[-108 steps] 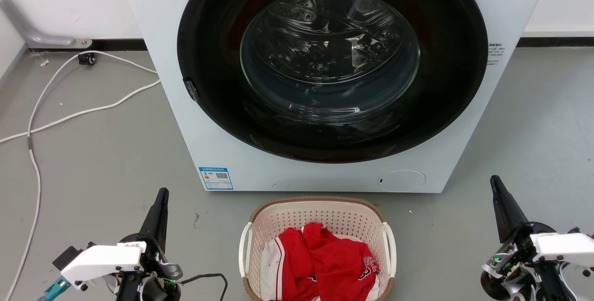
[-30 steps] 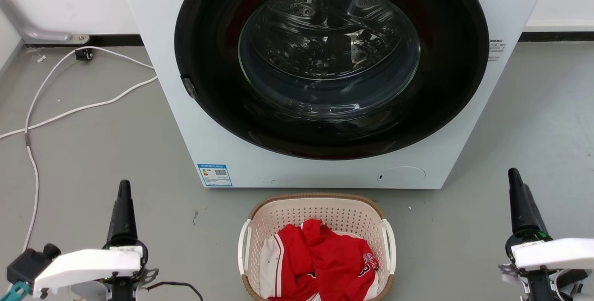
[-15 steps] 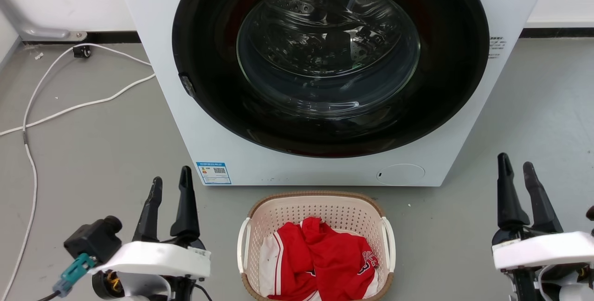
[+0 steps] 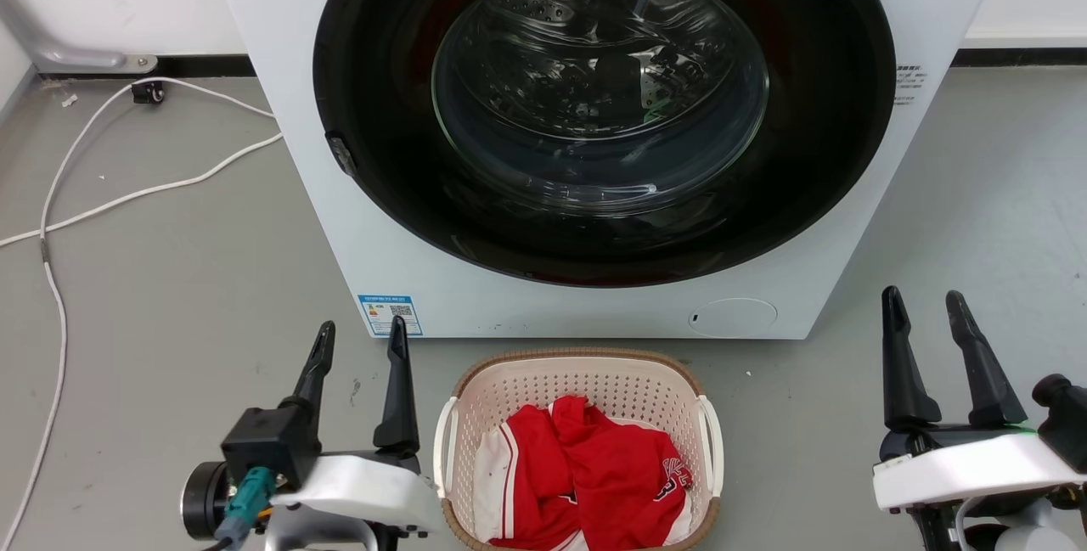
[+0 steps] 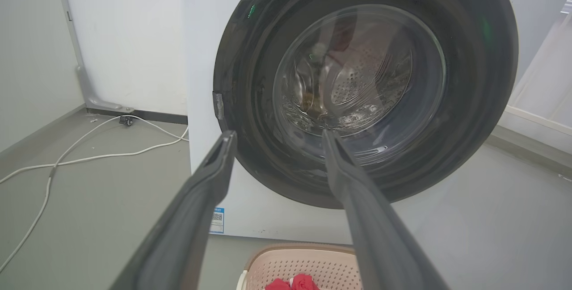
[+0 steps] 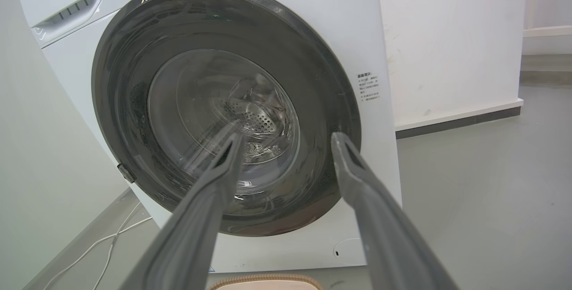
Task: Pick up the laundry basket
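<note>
The cream laundry basket (image 4: pixel 586 385) with its brown rim stands on the floor in front of the washing machine, red and white clothes (image 4: pixel 594 475) inside it. My left gripper (image 4: pixel 361 326) is open, just left of the basket's left white handle (image 4: pixel 442 449), fingers pointing at the machine. Further off to the right of the basket, my right gripper (image 4: pixel 921 296) is also open. In the left wrist view the left gripper (image 5: pixel 279 133) is empty above the basket (image 5: pixel 304 258). The right gripper (image 6: pixel 288 137) is empty too, with the basket's rim (image 6: pixel 263 279) at the bottom edge.
A white washing machine (image 4: pixel 289 67) with a dark round door (image 4: pixel 594 109) stands directly behind the basket. A white cable (image 4: pixel 127 194) trails over the grey floor at the left. Open floor lies to both sides of the basket.
Earlier each gripper showed as a single dark finger; now each shows two spread fingers. The left gripper has moved right, close to the basket's left handle. The right one shifted slightly left.
</note>
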`<state>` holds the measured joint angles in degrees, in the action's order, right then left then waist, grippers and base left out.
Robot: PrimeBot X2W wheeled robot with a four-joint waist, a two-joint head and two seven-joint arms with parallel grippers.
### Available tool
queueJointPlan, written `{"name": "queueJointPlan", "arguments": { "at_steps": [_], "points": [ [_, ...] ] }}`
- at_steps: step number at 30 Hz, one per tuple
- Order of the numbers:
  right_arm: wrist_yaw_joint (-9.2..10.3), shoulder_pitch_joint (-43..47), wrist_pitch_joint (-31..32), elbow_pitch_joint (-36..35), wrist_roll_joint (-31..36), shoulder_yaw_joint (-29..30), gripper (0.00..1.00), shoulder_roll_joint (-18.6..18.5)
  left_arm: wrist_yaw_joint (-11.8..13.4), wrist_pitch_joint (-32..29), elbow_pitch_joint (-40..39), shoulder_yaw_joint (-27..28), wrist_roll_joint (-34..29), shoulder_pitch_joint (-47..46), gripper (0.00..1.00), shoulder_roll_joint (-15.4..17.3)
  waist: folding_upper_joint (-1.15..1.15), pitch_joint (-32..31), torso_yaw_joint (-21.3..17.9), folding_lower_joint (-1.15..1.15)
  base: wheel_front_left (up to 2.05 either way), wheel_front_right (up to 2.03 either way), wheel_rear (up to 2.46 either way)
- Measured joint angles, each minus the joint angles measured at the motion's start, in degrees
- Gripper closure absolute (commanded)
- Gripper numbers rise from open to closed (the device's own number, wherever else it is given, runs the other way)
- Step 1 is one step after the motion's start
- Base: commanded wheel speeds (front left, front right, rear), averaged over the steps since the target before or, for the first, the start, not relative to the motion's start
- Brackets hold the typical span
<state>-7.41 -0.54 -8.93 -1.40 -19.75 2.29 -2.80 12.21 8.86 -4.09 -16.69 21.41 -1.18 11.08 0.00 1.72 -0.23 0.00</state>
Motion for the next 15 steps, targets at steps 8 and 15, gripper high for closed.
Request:
{"name": "queueJointPlan", "arguments": {
  "at_steps": [8, 15],
  "points": [
    [-0.01, 0.52, -1.16, -0.03, 4.44, 0.49, 0.00, -0.01, 5.63, 1.20, -0.92, -5.82, -2.68, -1.07, 0.00, 2.98, 0.00, 0.09, 0.17, 0.00, 0.00, 0.00, 0.00],
    [-0.01, 0.62, -2.02, 0.03, 8.86, -0.01, 0.00, -0.02, 5.22, 2.01, -0.68, -6.73, -0.67, -1.31, 0.00, 2.38, 0.00, 0.30, 0.22, 0.00, 0.00, 0.00, 0.00]
  ]
}}
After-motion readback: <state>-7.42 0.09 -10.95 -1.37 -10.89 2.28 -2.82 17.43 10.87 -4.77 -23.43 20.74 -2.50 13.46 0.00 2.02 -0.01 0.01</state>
